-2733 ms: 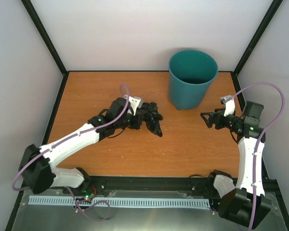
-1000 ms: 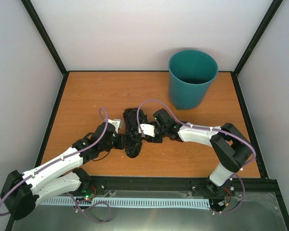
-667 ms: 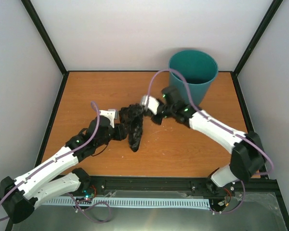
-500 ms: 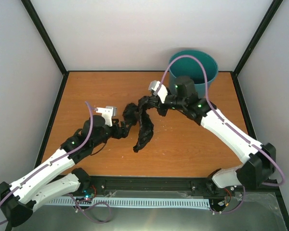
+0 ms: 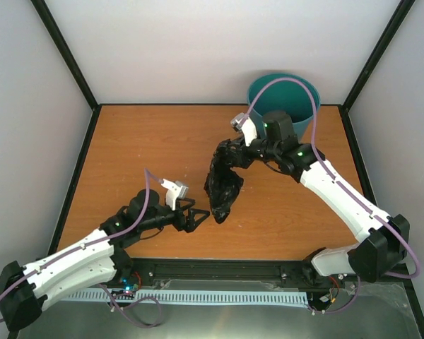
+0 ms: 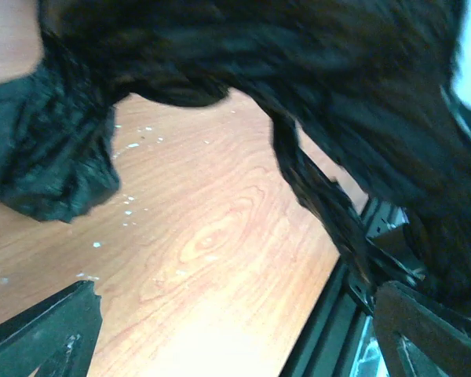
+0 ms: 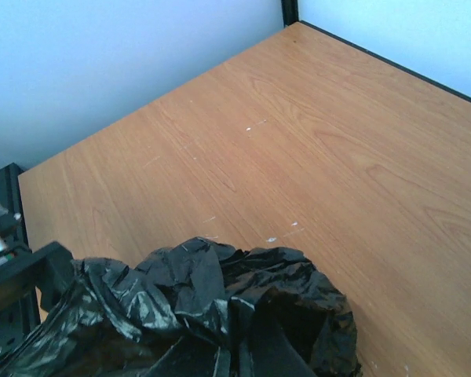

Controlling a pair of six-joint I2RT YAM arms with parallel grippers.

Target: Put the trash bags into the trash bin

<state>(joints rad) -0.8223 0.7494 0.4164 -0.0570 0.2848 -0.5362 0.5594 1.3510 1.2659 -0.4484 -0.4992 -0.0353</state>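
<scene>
A crumpled black trash bag (image 5: 222,187) hangs in a long bunch from my right gripper (image 5: 234,152), which is shut on its top end; its lower tip hangs above the wooden table. The right wrist view shows the glossy bag (image 7: 212,314) bunched below the camera, hiding the fingers. The teal trash bin (image 5: 307,99) stands at the back right, just behind the right wrist and partly hidden by it. My left gripper (image 5: 196,217) is open and empty, low near the table's front, just left of the bag's lower tip. In the left wrist view the bag (image 6: 298,86) hangs above the spread fingers (image 6: 55,334).
The wooden table (image 5: 141,148) is walled by pale panels with black corner posts. A black rail (image 5: 219,268) runs along the near edge. Purple cables loop over both arms.
My left gripper opened, let go of the bag and drew back toward the near edge. My right gripper shut on the bag and raised it toward the bin.
</scene>
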